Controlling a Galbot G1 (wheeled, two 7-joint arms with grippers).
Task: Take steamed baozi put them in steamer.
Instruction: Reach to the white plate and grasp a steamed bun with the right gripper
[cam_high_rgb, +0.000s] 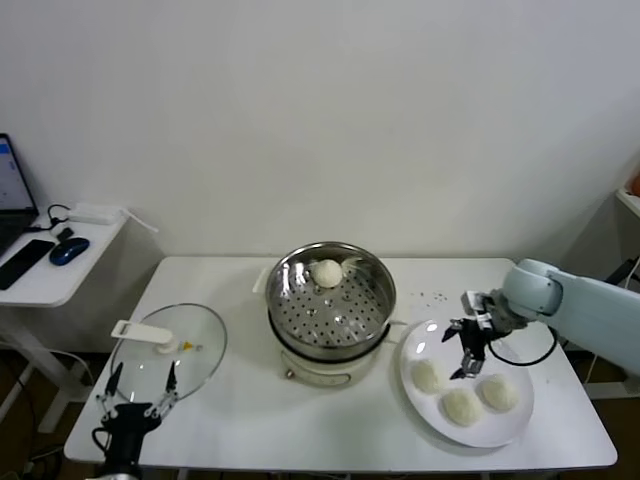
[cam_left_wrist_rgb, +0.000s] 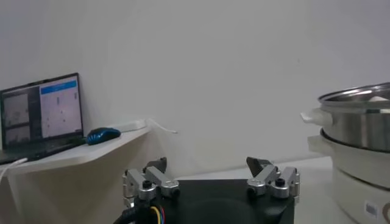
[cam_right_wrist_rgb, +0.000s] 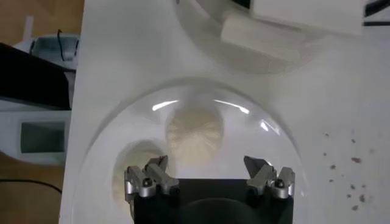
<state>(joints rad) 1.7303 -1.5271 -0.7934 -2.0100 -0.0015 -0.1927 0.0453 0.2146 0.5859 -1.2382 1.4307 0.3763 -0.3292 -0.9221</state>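
On the white table (cam_high_rgb: 250, 430), near the middle of the back edge, stands the steamer (cam_high_rgb: 330, 315), a round shiny pot with a perforated floor on a cream base. One steamed baozi (cam_high_rgb: 327, 272) lies inside it, against the far wall of the pot. At the left front corner lies the round glass lid (cam_high_rgb: 170, 358) with a white handle; it is flat on the table and apart from the steamer. Toward the right front corner lies the flat white plate (cam_high_rgb: 505, 425), just beside the steamer base. Three more baozi rest on it: one on the side nearest the steamer (cam_high_rgb: 427, 376), one at the front (cam_high_rgb: 461, 405) and one on the right (cam_high_rgb: 497, 392).

The right gripper (cam_high_rgb: 469, 352) hangs over the back part of the plate, between the steamer and the right edge of the table. Its fingers are spread apart and hold nothing. In the right wrist view the baozi on the plate (cam_right_wrist_rgb: 195, 135) lies below, between the two fingers (cam_right_wrist_rgb: 152, 178). Dark crumbs (cam_high_rgb: 432, 295) are scattered on the table behind the plate.

The left gripper (cam_high_rgb: 138, 392) waits at the left front corner, over the near rim of the lid, with its fingers also apart and empty. Beyond the left edge stands a small side table (cam_high_rgb: 60, 268) with a laptop (cam_left_wrist_rgb: 41, 114) and a blue mouse (cam_high_rgb: 68, 250).
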